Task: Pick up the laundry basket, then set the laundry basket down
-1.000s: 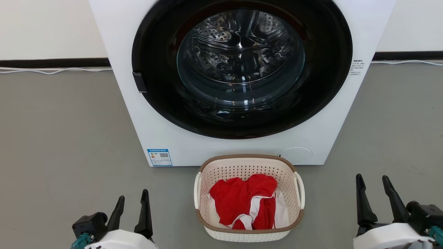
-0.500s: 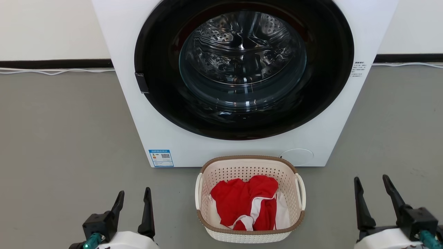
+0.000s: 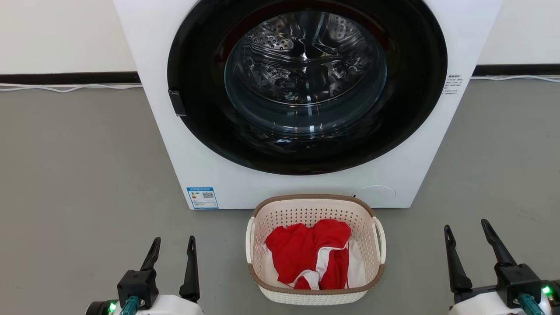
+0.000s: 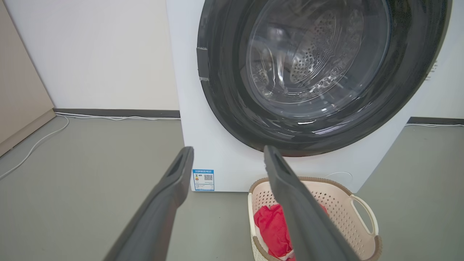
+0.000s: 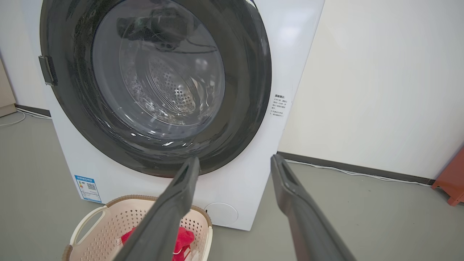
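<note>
Either side of the laundry basket (image 3: pixel 310 214), well apart from it, the left hand (image 3: pixel 174 239) and right hand (image 3: pixel 466 225) hover, fingers spread and empty, likely poised to move in on its loop handles. The basket sits on the floor (image 3: pixel 78 175) holding a red garment (image 3: pixel 302 249), the washing machine (image 3: pixel 245 183) just behind it.

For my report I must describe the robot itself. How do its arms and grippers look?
The left gripper and right gripper each have two long, dark, tapering fingers on a black block, with a teal connector, a green light and a white wrist shell.
</note>
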Robot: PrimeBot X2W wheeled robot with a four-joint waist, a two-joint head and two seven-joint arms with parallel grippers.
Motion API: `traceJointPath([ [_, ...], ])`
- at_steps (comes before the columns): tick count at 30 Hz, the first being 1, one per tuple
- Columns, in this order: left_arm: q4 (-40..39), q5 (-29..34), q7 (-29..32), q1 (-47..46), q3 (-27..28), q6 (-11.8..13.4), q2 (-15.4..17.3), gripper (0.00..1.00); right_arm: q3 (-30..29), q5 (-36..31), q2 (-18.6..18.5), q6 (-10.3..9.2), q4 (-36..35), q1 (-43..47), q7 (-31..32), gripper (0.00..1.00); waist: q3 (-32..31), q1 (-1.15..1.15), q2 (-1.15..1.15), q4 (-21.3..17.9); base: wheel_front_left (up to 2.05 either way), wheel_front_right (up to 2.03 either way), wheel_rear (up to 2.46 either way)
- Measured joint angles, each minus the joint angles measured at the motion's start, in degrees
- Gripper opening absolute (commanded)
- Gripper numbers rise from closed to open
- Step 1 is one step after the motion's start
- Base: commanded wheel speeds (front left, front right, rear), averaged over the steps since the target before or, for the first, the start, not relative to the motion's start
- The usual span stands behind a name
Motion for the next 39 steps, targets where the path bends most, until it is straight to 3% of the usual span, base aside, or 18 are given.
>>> traceJointPath([
  [20, 0.7, -0.1, 0.0, -2.0, -0.3, -0.1, 0.0, 1.00, -0.7, 0.7, 0.0, 0.00, 2.6, -3.7, 0.0, 1.00, 5.3, 0.00, 0.00, -0.3, 0.00, 0.00, 0.00],
  [35, 13.0, -7.0, -0.3, -19.0, -5.5, -0.2, -0.1, 1.00, -4.3, 0.4, -0.3, 0.02, 16.4, -20.9, -0.2, 1.00, 18.4, 0.00, 0.00, -0.2, 0.00, 0.00, 0.00],
  [39, 18.5, -8.2, -0.3, -26.6, -8.2, -0.2, -0.3, 1.00, -5.5, 0.4, -0.6, 0.01, 23.4, -27.2, -0.2, 1.00, 23.8, 0.00, 0.00, 0.2, 0.00, 0.00, 0.00],
])
